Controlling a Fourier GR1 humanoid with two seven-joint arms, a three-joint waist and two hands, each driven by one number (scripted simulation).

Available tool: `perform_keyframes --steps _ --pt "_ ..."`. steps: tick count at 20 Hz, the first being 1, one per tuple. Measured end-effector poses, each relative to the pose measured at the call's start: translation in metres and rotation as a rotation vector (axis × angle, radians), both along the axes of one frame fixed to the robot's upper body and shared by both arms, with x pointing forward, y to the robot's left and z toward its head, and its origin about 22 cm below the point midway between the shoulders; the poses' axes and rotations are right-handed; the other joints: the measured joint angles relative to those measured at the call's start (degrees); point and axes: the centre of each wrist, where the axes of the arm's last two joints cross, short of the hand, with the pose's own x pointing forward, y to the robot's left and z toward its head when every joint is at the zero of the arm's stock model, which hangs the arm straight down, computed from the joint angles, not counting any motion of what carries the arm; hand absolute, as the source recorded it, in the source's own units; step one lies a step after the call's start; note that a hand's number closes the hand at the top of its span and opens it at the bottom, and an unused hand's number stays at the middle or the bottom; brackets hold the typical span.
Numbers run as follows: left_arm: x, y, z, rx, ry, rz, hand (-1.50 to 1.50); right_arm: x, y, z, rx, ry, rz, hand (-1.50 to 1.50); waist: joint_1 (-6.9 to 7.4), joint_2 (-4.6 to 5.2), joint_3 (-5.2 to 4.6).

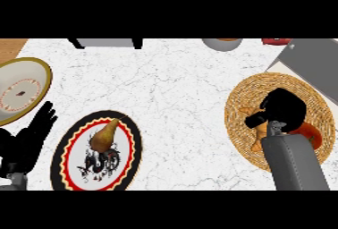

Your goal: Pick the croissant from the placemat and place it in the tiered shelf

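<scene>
no readable text, labels, numbers

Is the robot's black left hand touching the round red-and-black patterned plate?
Apart. The head view shows white marble counter between the black left hand and the round patterned plate.

The right forearm (297,163) is a smooth mid-grey slab, boxy with softly rounded edges, and it widens toward the near edge. At its far end sits a small wrist piece (276,127), dark with a pale grey fitting. Beyond that is the right hand (285,107), matt black all over and unmarked. The left hand (26,143), at the left edge, is the same matt black, with slim, tapering fingers (45,117). Nearer, a small patch of the left forearm (14,180) shows light grey.
</scene>
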Motion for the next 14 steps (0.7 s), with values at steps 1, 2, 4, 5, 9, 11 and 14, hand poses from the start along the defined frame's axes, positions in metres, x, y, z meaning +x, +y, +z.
perform_keyframes --steps 1,2,4,5,9,11,14 --pt "-0.001 0.001 0.001 0.003 -0.001 0.002 0.00 0.005 0.000 0.007 0.009 -0.024 0.018 1.50 0.05 0.01 0.00" --pt "-0.003 0.003 -0.002 0.004 -0.001 0.002 0.00 0.008 -0.003 0.012 0.015 -0.050 0.033 1.50 0.06 0.00 0.01" --pt "-0.001 0.000 -0.001 0.003 0.001 0.000 0.00 0.012 0.000 0.028 0.023 -0.101 0.052 1.50 -0.02 -0.02 0.02" --pt "-0.001 0.000 0.000 0.004 -0.001 0.002 0.00 0.012 0.002 0.035 0.029 -0.126 0.059 1.50 -0.08 -0.04 0.02" --pt "-0.002 0.004 0.001 0.004 -0.003 0.012 0.00 0.002 0.001 0.071 0.058 -0.229 0.053 1.50 -0.32 -0.15 0.02" --pt "-0.004 0.004 0.000 0.003 -0.003 0.015 0.00 -0.008 0.002 0.092 0.088 -0.284 0.049 1.50 -0.53 -0.24 0.02" --pt "-0.002 0.006 0.002 -0.001 0.007 0.018 0.00 -0.022 0.006 0.123 0.159 -0.391 0.045 1.50 -0.75 -0.34 0.01"
